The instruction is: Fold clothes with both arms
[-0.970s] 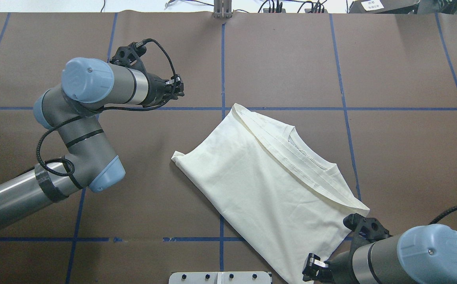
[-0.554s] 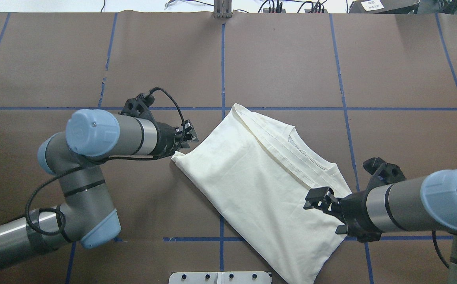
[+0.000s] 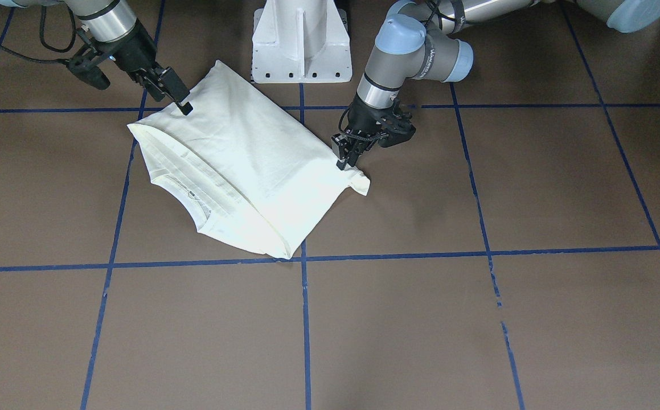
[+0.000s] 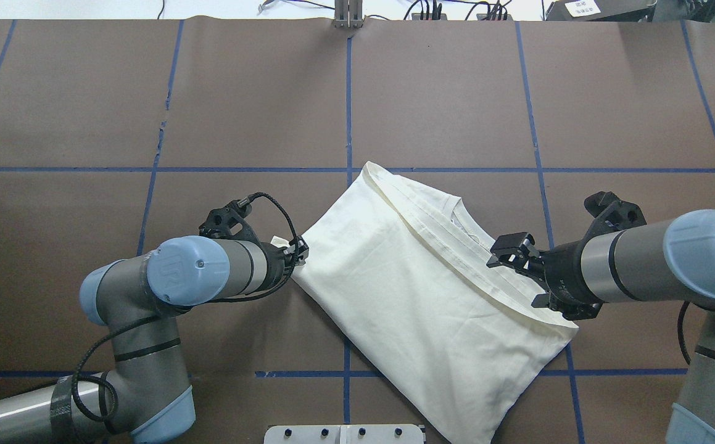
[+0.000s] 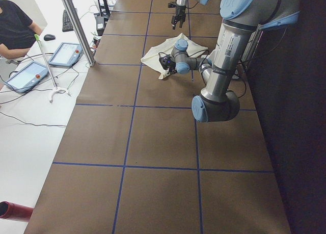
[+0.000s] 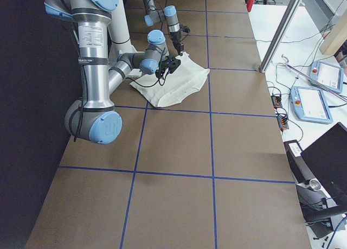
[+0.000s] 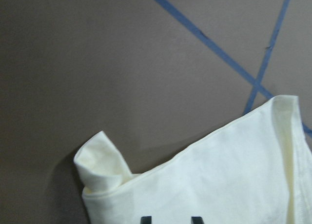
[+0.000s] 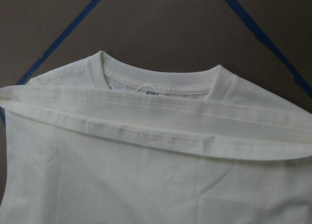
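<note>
The folded shirt [image 4: 406,296] lies askew on the table [image 4: 443,92] across a blue tape line [image 4: 348,105], one corner near the base [image 3: 301,40]. The left gripper [image 4: 300,253] stands at its rolled corner, the right gripper [image 4: 505,251] above its collar; both are parted, holding nothing

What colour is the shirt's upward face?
Plain cream-white shirt, no print showing; the overhead exterior view shows it best.
</note>
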You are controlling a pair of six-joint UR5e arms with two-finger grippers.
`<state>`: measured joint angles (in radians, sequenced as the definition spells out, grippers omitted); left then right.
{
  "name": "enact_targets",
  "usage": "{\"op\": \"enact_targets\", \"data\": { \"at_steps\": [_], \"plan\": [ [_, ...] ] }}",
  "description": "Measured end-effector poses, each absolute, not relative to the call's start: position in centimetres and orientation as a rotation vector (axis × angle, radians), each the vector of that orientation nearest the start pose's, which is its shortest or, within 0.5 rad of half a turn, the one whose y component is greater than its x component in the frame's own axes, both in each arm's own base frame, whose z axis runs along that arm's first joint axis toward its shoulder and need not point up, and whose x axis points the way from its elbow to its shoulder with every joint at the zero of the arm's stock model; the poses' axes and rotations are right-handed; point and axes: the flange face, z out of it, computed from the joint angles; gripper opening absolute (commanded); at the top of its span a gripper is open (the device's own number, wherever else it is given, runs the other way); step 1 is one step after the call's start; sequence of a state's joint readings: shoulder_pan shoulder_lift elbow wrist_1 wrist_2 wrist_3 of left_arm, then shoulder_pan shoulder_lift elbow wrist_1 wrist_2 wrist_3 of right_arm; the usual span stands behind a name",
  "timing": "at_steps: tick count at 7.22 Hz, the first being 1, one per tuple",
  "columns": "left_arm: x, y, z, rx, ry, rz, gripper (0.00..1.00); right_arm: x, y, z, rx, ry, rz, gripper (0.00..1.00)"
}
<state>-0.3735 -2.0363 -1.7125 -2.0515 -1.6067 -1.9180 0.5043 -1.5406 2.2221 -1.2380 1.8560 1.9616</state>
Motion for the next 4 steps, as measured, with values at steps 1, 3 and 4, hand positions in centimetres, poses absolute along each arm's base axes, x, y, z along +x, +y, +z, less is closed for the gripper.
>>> {"op": "enact_targets", "data": {
  "at_steps": [1, 3, 4],
  "plan": [
    [55.69, -35.78, 28.11, -0.014, 1.084, -0.629, 0.38, -34.42, -31.06, 30.57, -0.205, -1.042, 0.666, 1.0],
    [55.85, -35.97, 28.81, -0.004, 1.031, -0.636, 0.38, -34.42, -31.1, 30.62, -0.205, -1.041, 0.666, 1.0],
    [55.86, -36.16, 28.98, 0.008, 1.02, -0.643, 0.35, -34.42, -31.11, 30.69, -0.205, -1.039, 0.667, 1.0]
  ]
}}
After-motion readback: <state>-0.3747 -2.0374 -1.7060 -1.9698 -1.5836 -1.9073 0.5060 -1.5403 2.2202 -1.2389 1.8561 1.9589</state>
